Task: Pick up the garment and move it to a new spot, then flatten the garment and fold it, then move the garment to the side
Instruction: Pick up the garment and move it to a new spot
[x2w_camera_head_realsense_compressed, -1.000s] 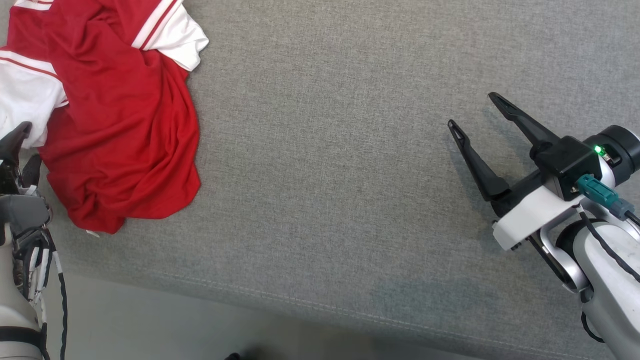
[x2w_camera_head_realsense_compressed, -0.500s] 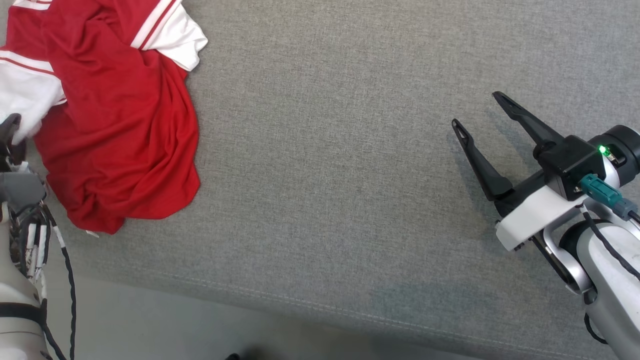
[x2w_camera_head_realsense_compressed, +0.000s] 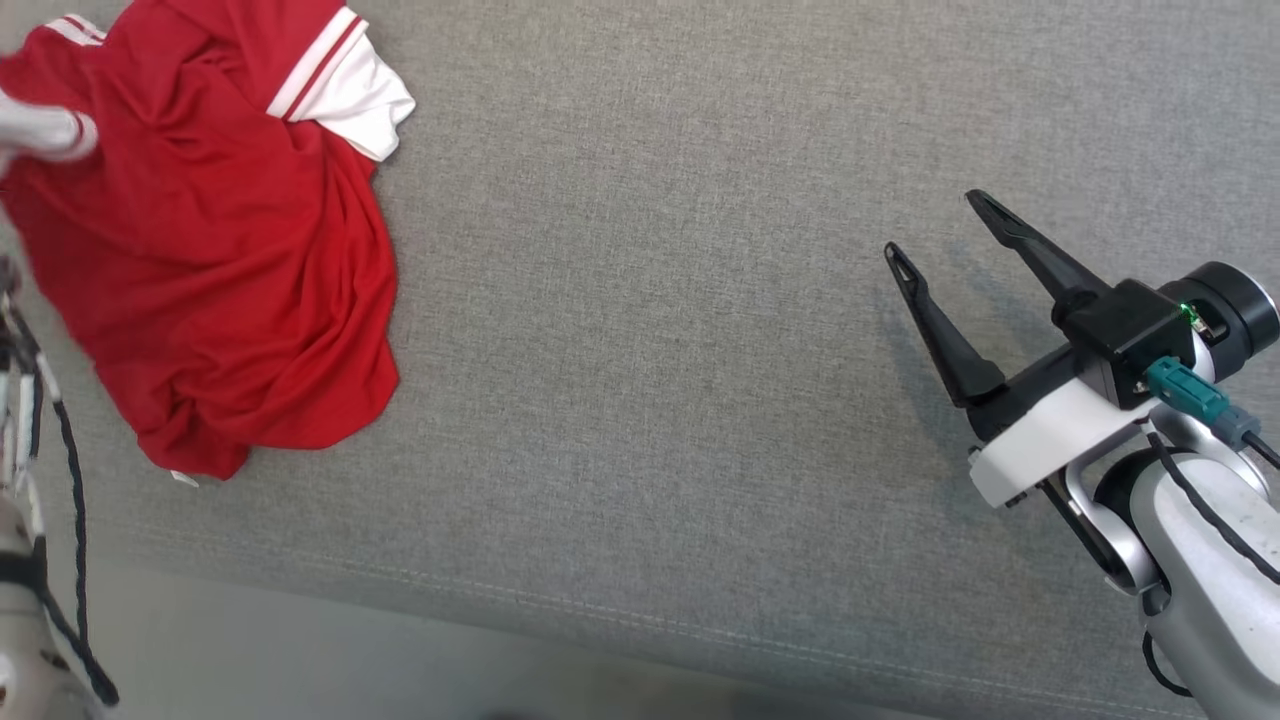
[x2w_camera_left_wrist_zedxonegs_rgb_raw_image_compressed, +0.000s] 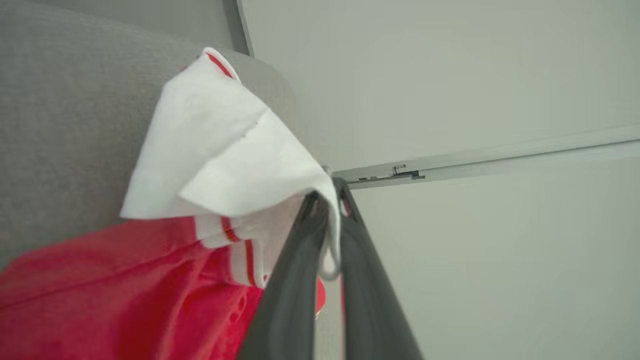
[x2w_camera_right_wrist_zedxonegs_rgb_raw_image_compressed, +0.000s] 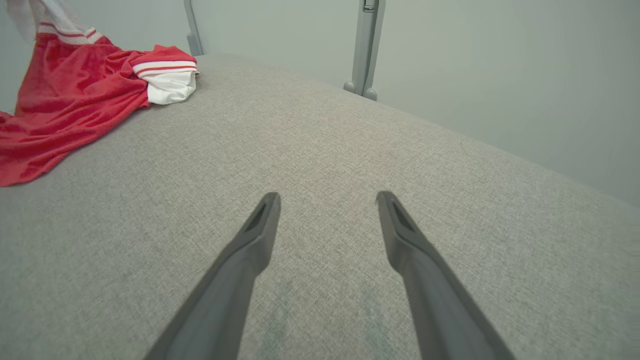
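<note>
Garment (x2w_camera_head_realsense_compressed: 230, 250), red with white striped sleeves, heaped on grey cushion (x2w_camera_head_realsense_compressed: 650, 300). Left gripper (x2w_camera_left_wrist_zedxonegs_rgb_raw_image_compressed: 327, 192) pinched together on a white sleeve (x2w_camera_left_wrist_zedxonegs_rgb_raw_image_compressed: 220, 150), cloth folded over the fingertips and raised above the rest. Red body bunched just below and to the left of those fingers. Right gripper (x2w_camera_head_realsense_compressed: 934, 224) spread wide, gripping nothing, over bare cushion. Garment well apart from it, far ahead and to the left of its fingers, one sleeve on the near edge of the heap.

left tool (x2w_camera_left_wrist_zedxonegs_rgb_raw_image_compressed: 327, 197) clamped closed, right tool (x2w_camera_head_realsense_compressed: 934, 225) spread wide, right forearm (x2w_camera_head_realsense_compressed: 1210, 560) angled up-left
</note>
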